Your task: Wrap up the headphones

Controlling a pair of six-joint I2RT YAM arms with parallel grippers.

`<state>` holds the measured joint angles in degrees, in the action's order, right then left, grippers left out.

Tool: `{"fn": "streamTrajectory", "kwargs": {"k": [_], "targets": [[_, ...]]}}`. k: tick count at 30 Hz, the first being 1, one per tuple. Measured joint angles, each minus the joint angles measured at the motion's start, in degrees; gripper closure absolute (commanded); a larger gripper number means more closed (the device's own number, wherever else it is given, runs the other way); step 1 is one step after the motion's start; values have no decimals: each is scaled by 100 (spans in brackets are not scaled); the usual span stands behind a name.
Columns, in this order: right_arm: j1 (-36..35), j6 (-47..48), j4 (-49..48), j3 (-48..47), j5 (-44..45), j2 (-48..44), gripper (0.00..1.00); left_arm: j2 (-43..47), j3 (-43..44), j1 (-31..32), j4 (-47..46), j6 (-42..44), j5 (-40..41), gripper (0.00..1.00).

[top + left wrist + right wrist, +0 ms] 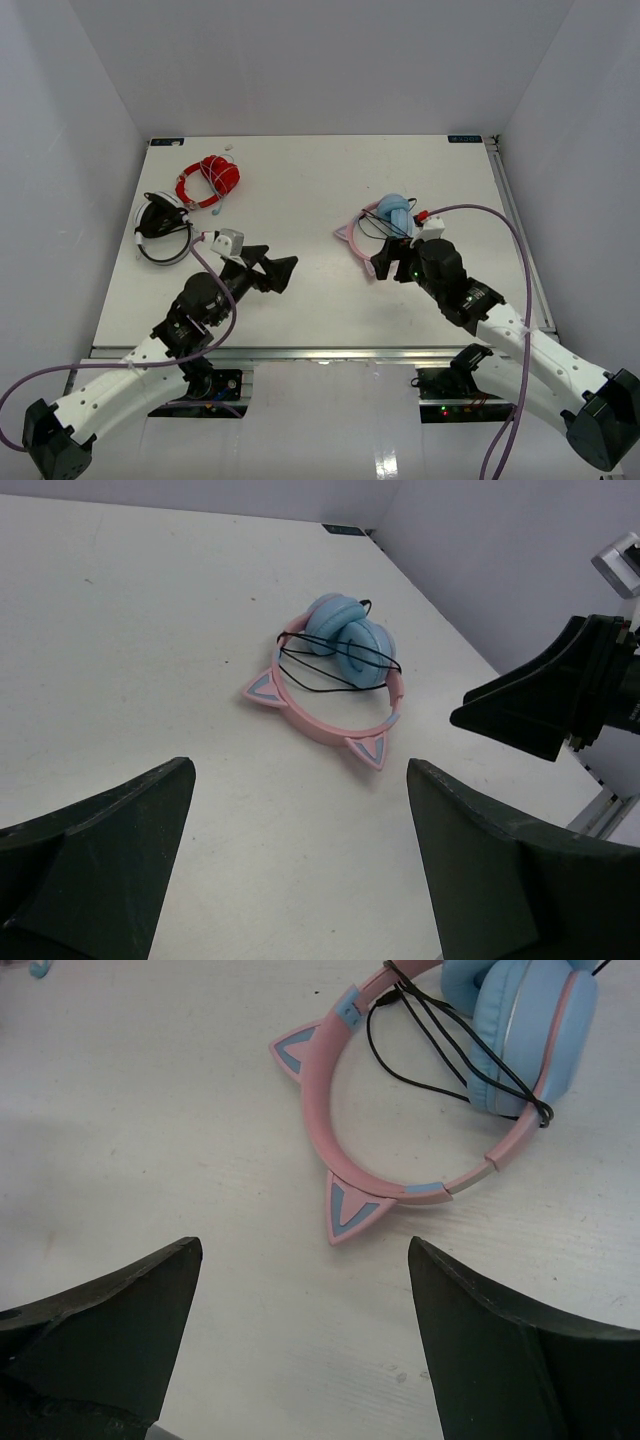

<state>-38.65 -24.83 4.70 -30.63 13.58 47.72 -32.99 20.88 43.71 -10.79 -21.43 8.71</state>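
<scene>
The headphones (390, 212) lay on the white table (320, 180), a little right of centre in the top view, with nothing touching them. Their two light-blue earcups (350, 645) sat pressed close together at the upper end. The pink headband (312, 1100) curved away from them toward the lower left, with its two small cat ears pointing outward. A thin dark cable (440, 1035) ran in several loops across the earcups and across the open arc of the band. The right gripper (305, 1245) hung just below the headband in its own wrist view. Its two dark fingers were spread wide and had nothing between them, and one cat ear showed in the gap just above their tips, apart from both. The left gripper (300, 765) sat left of centre in the top view, well apart from the headphones. It faced them, was likewise spread wide and held nothing. In the left wrist view the headphones lay in the upper middle of the frame, and the right gripper's dark fingers reached in from the right edge. At the upper left of the top view a pair of red headphones lay on the table. A pair of black-and-white headphones (160, 228) lay just below it, near the left edge.
</scene>
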Motion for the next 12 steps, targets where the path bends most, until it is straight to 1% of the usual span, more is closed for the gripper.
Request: {"fn": "streamTrajectory", "kwargs": {"k": [5, 12], "targets": [[2, -178, 76, 0, 189, -12, 10, -74, 0, 2, 12, 0, 175, 2], [0, -207, 131, 0, 411, -333, 10, -247, 0, 2, 100, -2, 319, 2]]}}
